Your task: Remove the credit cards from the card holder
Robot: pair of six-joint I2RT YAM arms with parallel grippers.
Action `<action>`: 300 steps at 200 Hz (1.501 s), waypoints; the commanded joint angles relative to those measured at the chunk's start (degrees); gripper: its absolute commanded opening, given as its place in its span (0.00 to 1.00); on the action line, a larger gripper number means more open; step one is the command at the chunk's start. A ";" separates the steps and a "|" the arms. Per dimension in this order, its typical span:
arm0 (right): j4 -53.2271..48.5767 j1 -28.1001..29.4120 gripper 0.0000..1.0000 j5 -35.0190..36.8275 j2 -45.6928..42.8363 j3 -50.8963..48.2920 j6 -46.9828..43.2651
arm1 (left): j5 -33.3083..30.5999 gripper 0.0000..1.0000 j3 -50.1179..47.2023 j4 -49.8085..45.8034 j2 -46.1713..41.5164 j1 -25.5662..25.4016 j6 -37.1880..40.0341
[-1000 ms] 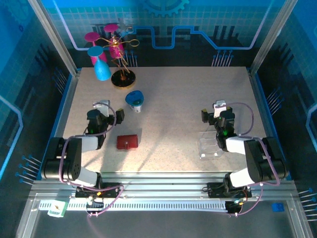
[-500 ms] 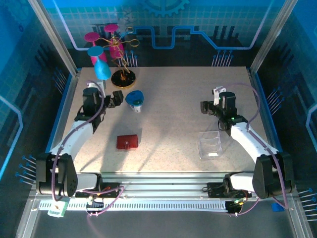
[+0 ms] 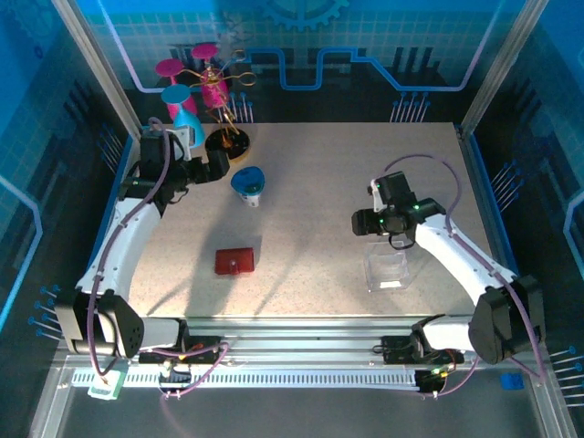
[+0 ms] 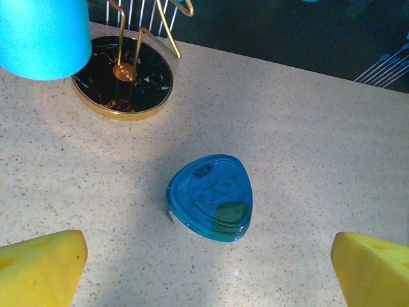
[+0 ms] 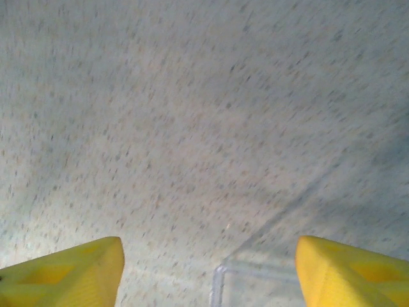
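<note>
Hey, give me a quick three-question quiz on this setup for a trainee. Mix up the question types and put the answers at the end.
1. True or false: the red card holder lies closed on the table, touched by no gripper.
2. What sits just ahead of the left gripper? A) a blue lidded container B) a stack of cards C) a spoon
3. Fill in: the clear tray is nearest the ____ gripper.
Key: 1 true; 2 A; 3 right gripper.
</note>
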 commanded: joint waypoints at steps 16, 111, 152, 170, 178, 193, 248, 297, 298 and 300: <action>-9.88 4.75 0.68 1.21 2.48 2.18 4.53 | -0.40 0.99 -1.28 -2.67 -0.15 -0.10 3.88; -10.16 7.01 0.30 4.47 4.57 -1.10 11.20 | -5.57 0.99 -6.14 0.04 -4.96 -0.12 3.44; -8.61 7.55 0.25 5.81 7.15 -1.73 11.04 | -5.93 1.00 -6.93 0.81 -5.98 -0.12 3.02; -8.00 7.57 0.24 6.26 7.66 -2.18 11.12 | -6.27 0.99 -6.89 0.52 -5.81 -0.11 3.34; -7.83 7.64 0.24 6.45 7.79 -2.30 11.12 | -6.35 0.99 -6.85 0.43 -5.81 -0.12 3.53; -7.56 7.56 0.23 6.67 8.05 -2.58 11.23 | -6.61 0.99 -6.76 0.24 -5.79 -0.10 3.65; -5.88 7.65 0.16 6.56 9.28 -3.30 11.03 | -6.26 0.99 -7.18 0.72 -5.76 -0.12 3.72; -6.50 8.46 0.10 6.75 10.25 -1.47 12.11 | -6.05 0.99 -7.21 0.51 -6.11 -0.16 2.77; -6.54 8.54 0.10 6.78 10.25 -1.37 12.23 | -6.07 0.99 -7.25 0.51 -6.14 -0.19 2.77; -6.51 8.65 0.10 6.79 10.30 -1.21 12.34 | -6.07 0.99 -7.21 0.47 -6.20 -0.21 2.79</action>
